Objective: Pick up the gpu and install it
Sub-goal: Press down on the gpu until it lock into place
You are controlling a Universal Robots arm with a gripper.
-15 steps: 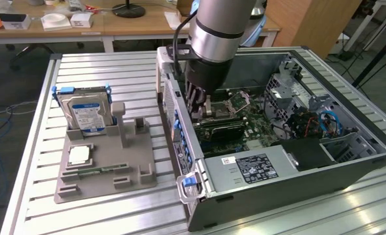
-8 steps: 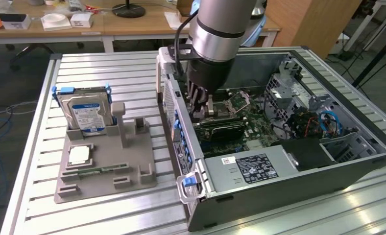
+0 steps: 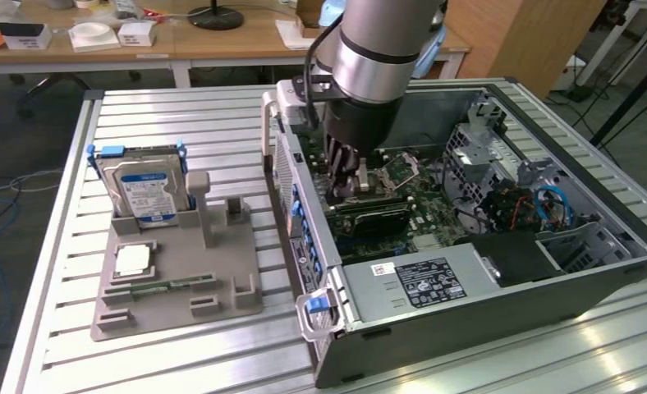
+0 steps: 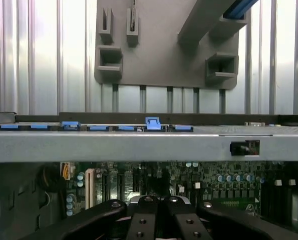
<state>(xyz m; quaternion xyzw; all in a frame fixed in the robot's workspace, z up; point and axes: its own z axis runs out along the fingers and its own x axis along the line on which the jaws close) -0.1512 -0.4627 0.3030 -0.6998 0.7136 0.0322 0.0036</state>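
- Your hand [image 3: 351, 182] is down inside the open computer case [image 3: 619, 271], its fingers drawn together over the motherboard [image 3: 428, 222].
- The gpu [image 3: 376, 215] lies just below the fingertips on the motherboard, a dark card seated near the case wall that faces the grey holder; whether the fingers pinch it you cannot tell.
- In the wrist view the black fingers [image 4: 143, 220] meet in front of the green board [image 4: 199, 185].
- On the counter [image 3: 137, 115], beside the case, the grey holder [image 3: 181, 287] carries an upright hard drive [image 3: 143, 193] at its far edge.
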